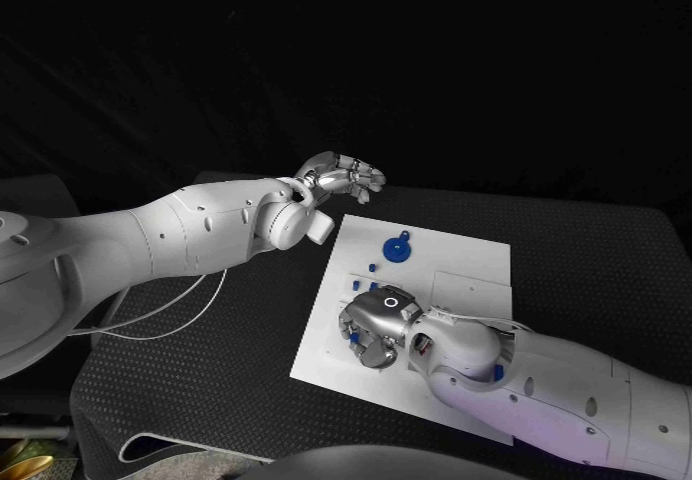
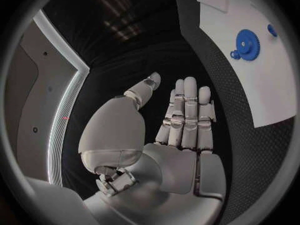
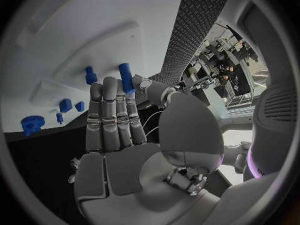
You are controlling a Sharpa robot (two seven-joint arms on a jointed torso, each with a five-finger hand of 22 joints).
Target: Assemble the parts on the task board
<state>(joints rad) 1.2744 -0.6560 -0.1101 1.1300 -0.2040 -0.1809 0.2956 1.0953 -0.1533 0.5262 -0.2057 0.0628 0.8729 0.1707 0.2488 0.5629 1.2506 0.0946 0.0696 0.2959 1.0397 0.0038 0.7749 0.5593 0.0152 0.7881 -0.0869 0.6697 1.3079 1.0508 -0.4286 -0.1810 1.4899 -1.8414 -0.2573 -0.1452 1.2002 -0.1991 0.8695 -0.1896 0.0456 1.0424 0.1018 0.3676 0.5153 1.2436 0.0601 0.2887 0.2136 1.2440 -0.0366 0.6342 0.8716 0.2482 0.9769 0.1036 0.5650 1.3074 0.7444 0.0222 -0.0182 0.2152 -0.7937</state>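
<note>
Head view: the white board (image 1: 469,262) is being seen lying flat on the black desk (image 1: 606,270), with a blue gear (image 1: 395,247) resting near its far edge. The left hand (image 1: 340,178) is being held beyond the board's far corner, fingers (image 2: 187,105) slightly curled and close together, holding nothing. The right hand (image 1: 378,325) is being held over the board's near-left part; in the right wrist view a blue peg (image 3: 126,78) is being pinched at its fingertips (image 3: 119,87), other small blue parts (image 3: 65,105) lying on the board beyond.
</note>
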